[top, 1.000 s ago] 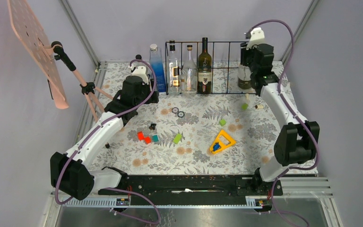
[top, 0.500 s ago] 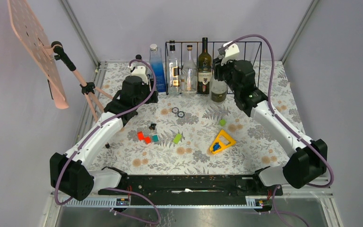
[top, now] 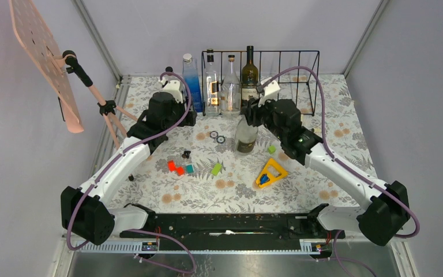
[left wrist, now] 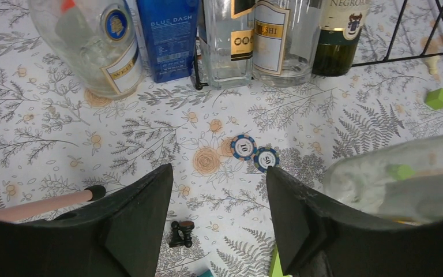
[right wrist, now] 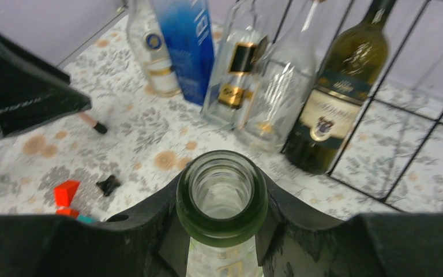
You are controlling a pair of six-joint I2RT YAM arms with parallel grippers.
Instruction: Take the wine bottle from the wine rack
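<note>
The black wire wine rack (top: 282,72) stands at the back and holds three bottles at its left end, a dark green one (top: 249,81) among them. My right gripper (top: 249,115) is shut on the neck of a pale green-tinted wine bottle (top: 245,137), held upright in front of the rack, outside its bars. The right wrist view shows the bottle's open mouth (right wrist: 222,196) between the fingers and the rack (right wrist: 415,109) behind it. My left gripper (left wrist: 219,219) is open and empty above the table, left of this bottle (left wrist: 404,179). I cannot tell whether the bottle's base touches the table.
A blue bottle (top: 192,83) and a round clear bottle (left wrist: 95,46) stand left of the rack. Two poker chips (top: 217,136), a small black piece (top: 186,154), red, teal and green blocks (top: 189,168) and a yellow triangle (top: 271,173) lie mid-table. A pink board on a tripod (top: 40,57) stands left.
My right arm has carried the pale bottle from the rack's right end leftward and forward, out of the rack to the middle of the table. The left arm has not moved.
</note>
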